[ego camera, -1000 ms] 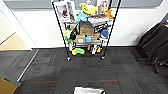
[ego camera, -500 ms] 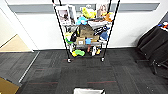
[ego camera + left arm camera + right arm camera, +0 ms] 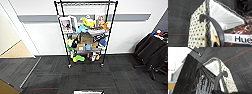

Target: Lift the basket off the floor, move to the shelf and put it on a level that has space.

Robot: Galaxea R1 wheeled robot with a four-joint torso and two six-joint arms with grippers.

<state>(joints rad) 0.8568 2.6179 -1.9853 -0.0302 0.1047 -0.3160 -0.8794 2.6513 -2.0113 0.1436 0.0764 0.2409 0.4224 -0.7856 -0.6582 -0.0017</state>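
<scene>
i can't tell either gripper's grip, so the basket [image 3: 199, 33] may tip nearing the shelf [image 3: 86, 35].

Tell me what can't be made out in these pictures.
- Basket: head view, cut off by the bottom edge; just a strip of rim shows.
- Shelf contents: head view, too blurred to name most items.
- Basket handle: left wrist view, its lower end runs off the edge, so any grip is hidden.
</scene>
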